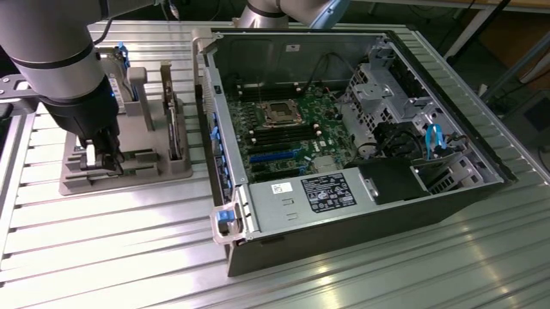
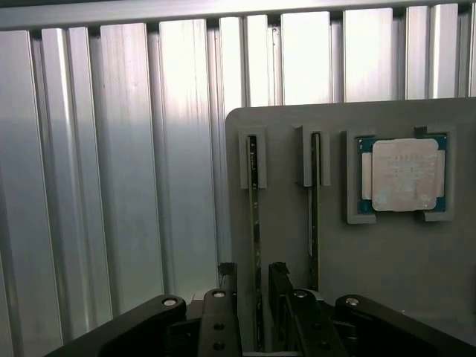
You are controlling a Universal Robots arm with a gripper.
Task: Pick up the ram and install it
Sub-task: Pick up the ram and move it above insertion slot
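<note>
Exterior view: we note the arm standing upright over the grey holder (image 1: 129, 183) by the table's (image 1: 103, 257) edge at the exterior view's left. The gripper (image 1: 99, 162) is low in the holder, its tips hard to make out. The computer case (image 1: 344, 129) lies apart.

Wrist view: the jaws are parted astride the ram (image 2: 255, 216), a gap on each side. The ram stands on edge beside the holder's edge, and its near end shows between the fingers.

ram (image 2: 254, 223) | thin stick, on edge | outermost slot of gray holder (image 2: 387, 260)
</note>
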